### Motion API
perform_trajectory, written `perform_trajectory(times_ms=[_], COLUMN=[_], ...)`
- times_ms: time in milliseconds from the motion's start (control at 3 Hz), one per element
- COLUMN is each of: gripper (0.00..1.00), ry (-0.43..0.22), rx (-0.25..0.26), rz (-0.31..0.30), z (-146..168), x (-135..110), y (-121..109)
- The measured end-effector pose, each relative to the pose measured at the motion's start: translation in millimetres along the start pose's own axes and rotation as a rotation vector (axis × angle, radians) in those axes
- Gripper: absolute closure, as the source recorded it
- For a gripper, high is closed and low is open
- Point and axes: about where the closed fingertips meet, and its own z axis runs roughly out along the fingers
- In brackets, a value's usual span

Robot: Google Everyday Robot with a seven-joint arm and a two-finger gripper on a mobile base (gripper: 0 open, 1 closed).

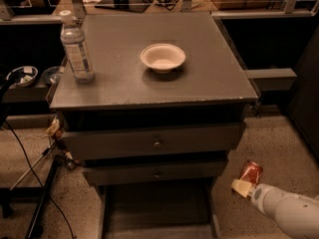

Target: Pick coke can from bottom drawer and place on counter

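The red coke can (249, 172) is held by my gripper (245, 183) at the lower right, beside the cabinet and right of the open bottom drawer (154, 217). The can stands roughly upright, below counter height, clear of the drawer. The white arm (289, 212) comes in from the bottom right corner. The grey counter (119, 78) lies above and to the left of the can. The drawer's inside looks dark, and nothing shows in it.
A clear water bottle (77, 49) stands on the counter's left side and a white bowl (163, 58) near its middle. Two knobbed drawers (157, 143) sit shut above the bottom one. Cables and a stand (40, 203) are on the floor at left.
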Motion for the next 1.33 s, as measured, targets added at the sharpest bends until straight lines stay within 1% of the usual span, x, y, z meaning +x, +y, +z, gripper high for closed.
perform_trajectory(times_ms=[333,667,1000,1333], gripper=[1.00,1.00,1.00,1.00], ry=[-0.034,-0.035,-0.069,-0.123], rx=[-0.065,-0.050,-0.050,-0.079], rz=[-0.046,-0.043,-0.043,-0.053], z=[-30,-27,-41,-74], x=[-8,-13,-31,-44], y=[30,26,29,44])
